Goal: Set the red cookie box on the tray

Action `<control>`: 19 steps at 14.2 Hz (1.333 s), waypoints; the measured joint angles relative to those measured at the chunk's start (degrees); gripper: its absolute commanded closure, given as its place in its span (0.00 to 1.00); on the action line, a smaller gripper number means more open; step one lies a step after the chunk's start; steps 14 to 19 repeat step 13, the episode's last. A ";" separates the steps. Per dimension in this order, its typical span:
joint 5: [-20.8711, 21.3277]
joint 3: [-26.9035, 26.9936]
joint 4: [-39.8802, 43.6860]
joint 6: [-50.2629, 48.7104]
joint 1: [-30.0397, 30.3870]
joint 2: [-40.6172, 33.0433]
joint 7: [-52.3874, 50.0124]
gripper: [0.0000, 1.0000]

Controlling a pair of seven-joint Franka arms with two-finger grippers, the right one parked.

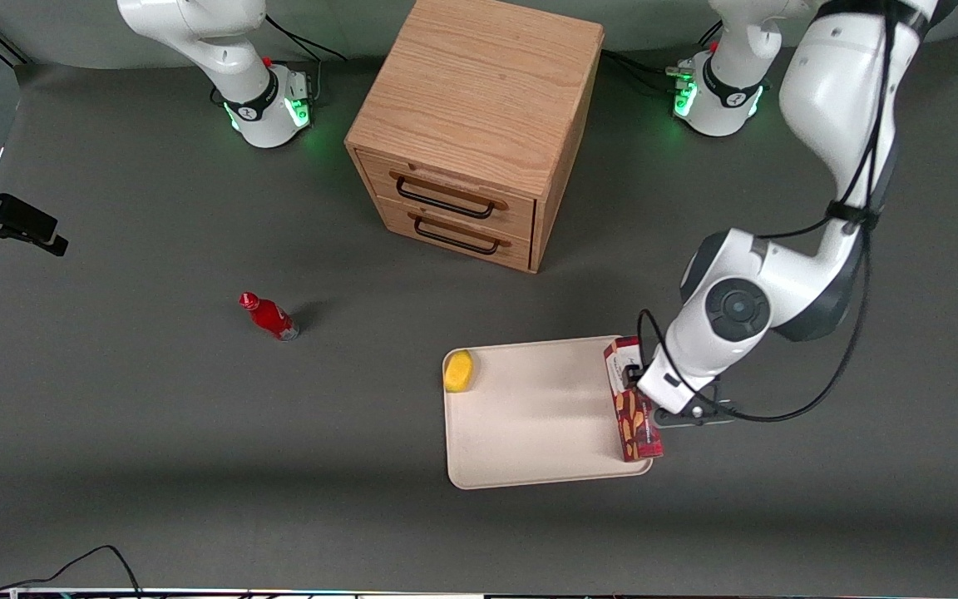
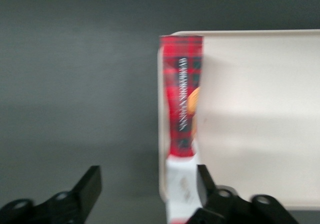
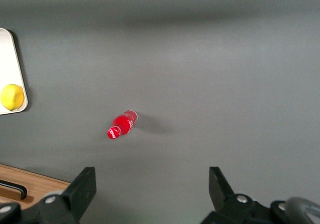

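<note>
The red cookie box lies lengthwise along the edge of the cream tray at the working arm's end, standing on a narrow side. Its white end panel sits between my left gripper's fingers. My left gripper hangs low over that end and is open. One finger is against the white end; the other finger stands well apart over the grey table. In the front view the wrist hides most of the fingers.
A yellow lemon rests in the tray's corner toward the parked arm. A small red bottle lies on the table toward the parked arm's end. A wooden two-drawer cabinet stands farther from the front camera than the tray.
</note>
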 measured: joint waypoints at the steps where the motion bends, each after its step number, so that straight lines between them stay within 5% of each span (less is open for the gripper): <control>1: -1.72 0.87 0.32 -4.73 0.09 -3.25 2.86 0.00; 4: -9.04 8.57 0.60 -19.70 0.43 -14.39 19.22 0.00; 10: -11.21 21.66 -4.68 -32.46 1.14 -29.10 40.21 0.00; 19: -11.35 22.34 -6.00 -32.98 1.03 -30.12 41.37 0.00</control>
